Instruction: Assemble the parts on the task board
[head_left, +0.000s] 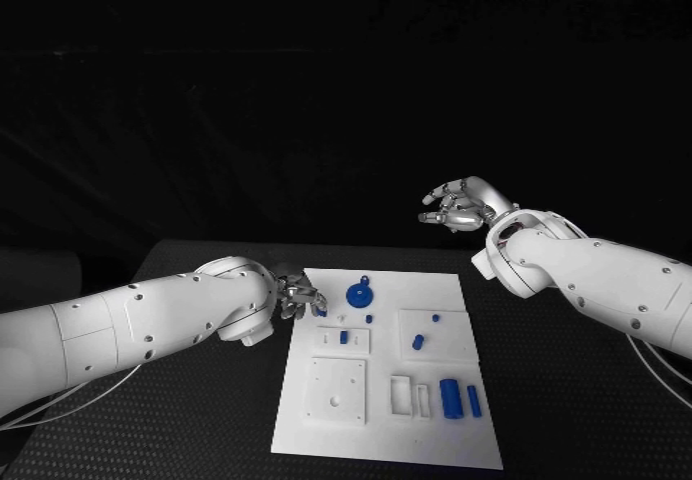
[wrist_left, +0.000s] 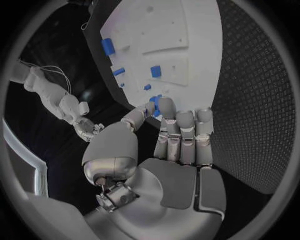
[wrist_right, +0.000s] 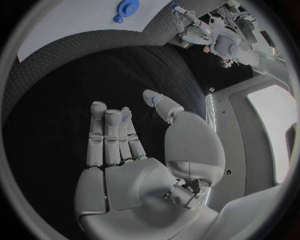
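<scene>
The board (head_left: 335, 425) lies mid-table: a blue disc (head_left: 359, 294) near its 12 o'clock edge, small blue parts (head_left: 418, 341) in the middle recesses, and two blue cylinders (head_left: 450, 398) beside the empty slots toward 4 o'clock. The left hand (head_left: 299, 298) sits at the board's 10 o'clock corner, fingers loosely extended and holding a small blue part; its wrist view puts the part between the thumb and index fingertips. The right hand (head_left: 459, 207) hangs off the board at 1 o'clock, empty, fingers straight and together in its wrist view.
</scene>
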